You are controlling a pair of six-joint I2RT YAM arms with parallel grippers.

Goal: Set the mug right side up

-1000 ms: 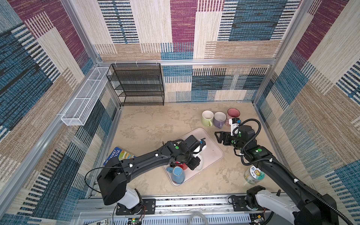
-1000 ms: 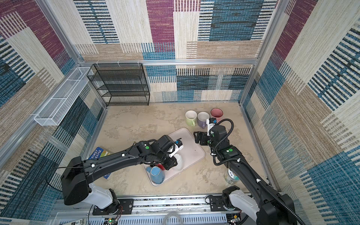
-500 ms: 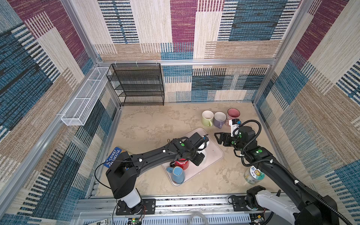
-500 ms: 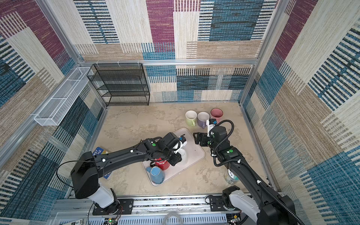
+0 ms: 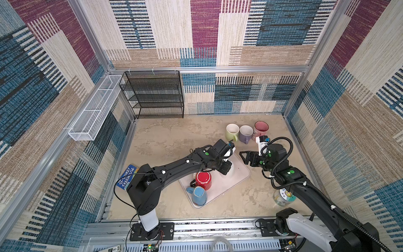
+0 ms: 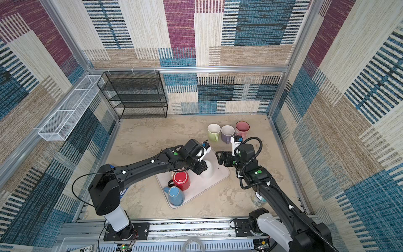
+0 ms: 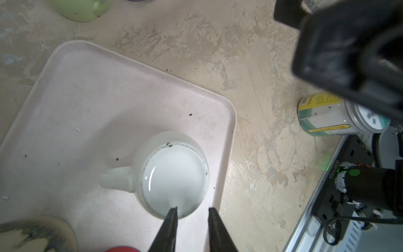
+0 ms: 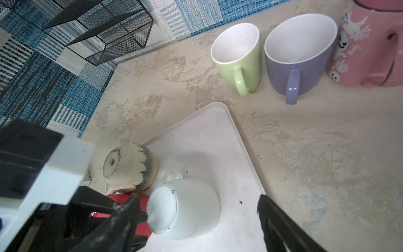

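Observation:
A white mug stands upside down near the right corner of the pale tray. My left gripper hovers over its base edge. The jaws stand a narrow gap apart with nothing gripped: one tip sits over the base, the other just outside the mug's wall. My right gripper is wide open just right of the tray, facing the white mug without touching it. Red, blue and cream mugs also stand upside down on the tray.
Green, purple and pink mugs stand upright in a row behind the tray. A jar lies under my right arm. A book lies at the left, with a black rack at the back.
My left gripper has moved back and slightly to the right, ending over the white mug. The right arm has hardly moved.

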